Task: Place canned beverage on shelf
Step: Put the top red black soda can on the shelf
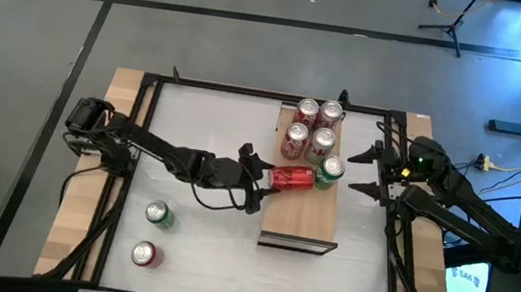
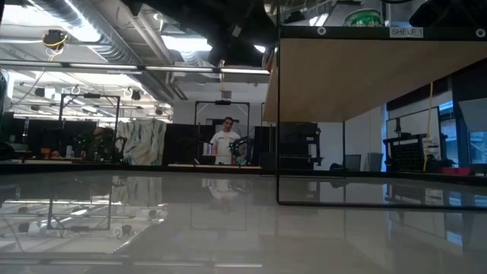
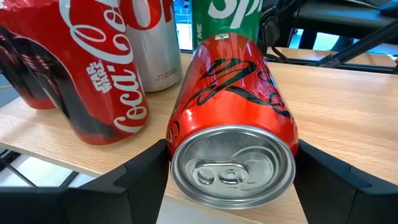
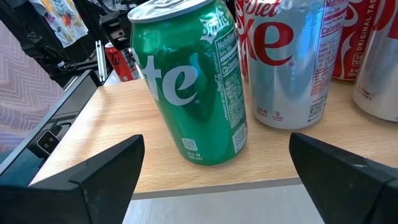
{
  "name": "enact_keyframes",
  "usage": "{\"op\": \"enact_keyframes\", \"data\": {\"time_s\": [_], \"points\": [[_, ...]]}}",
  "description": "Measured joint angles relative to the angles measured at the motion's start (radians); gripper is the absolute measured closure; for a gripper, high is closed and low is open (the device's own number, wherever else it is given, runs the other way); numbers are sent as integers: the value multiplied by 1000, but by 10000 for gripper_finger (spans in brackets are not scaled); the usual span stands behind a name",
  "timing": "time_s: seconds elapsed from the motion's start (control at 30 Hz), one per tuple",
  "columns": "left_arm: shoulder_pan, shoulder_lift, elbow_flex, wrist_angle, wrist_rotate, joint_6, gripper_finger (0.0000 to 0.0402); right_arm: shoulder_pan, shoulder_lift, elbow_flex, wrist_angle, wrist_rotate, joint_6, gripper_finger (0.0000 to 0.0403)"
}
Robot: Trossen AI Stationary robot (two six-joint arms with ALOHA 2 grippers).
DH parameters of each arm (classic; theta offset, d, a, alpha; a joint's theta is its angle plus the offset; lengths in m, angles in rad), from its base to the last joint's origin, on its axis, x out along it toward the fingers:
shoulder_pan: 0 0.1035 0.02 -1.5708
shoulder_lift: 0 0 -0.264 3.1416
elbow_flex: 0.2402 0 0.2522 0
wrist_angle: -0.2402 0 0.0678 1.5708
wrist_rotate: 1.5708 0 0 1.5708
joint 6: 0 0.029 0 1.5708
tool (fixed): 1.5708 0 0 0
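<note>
White tabletop (image 1: 206, 250) carries the long wooden shelf (image 1: 301, 222) across its middle. Over the shelf's edge the left gripper (image 1: 258, 178) has its fingers (image 3: 134, 177) pressed to both sides of a red can (image 1: 291, 178) lying on its side on the board, its end against an upright green can (image 1: 330, 169). Four more cans (image 1: 312, 126) stand clustered behind. Opposite, the right gripper (image 1: 368, 170) waits spread wide beside the green can. Two loose cans (image 1: 152, 234) sit on the table near the left arm.
</note>
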Motion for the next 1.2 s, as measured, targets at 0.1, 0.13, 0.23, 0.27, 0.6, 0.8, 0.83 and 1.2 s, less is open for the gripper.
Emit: {"op": "enact_keyframes", "data": {"time_s": [0.1,0.13,0.23,0.27,0.6,0.8,0.83,1.2], "points": [[0,0,0,-3,0,0,127,0,0,0,0,0,0,6],[-2,0,0,-3,0,-1,127,0,0,0,0,0,0,6],[-6,0,0,-3,-1,0,127,0,0,0,0,0,0,6],[-6,-2,0,-4,-1,0,127,0,0,0,0,0,0,6],[-9,-65,0,-69,4,-2,127,0,0,0,0,0,0,6],[-5,-82,0,-64,14,0,127,0,0,0,0,0,0,6],[-3,-82,0,-59,19,0,127,0,0,0,0,0,0,6],[-3,-82,114,-235,32,0,127,0,0,0,0,0,0,6]]}}
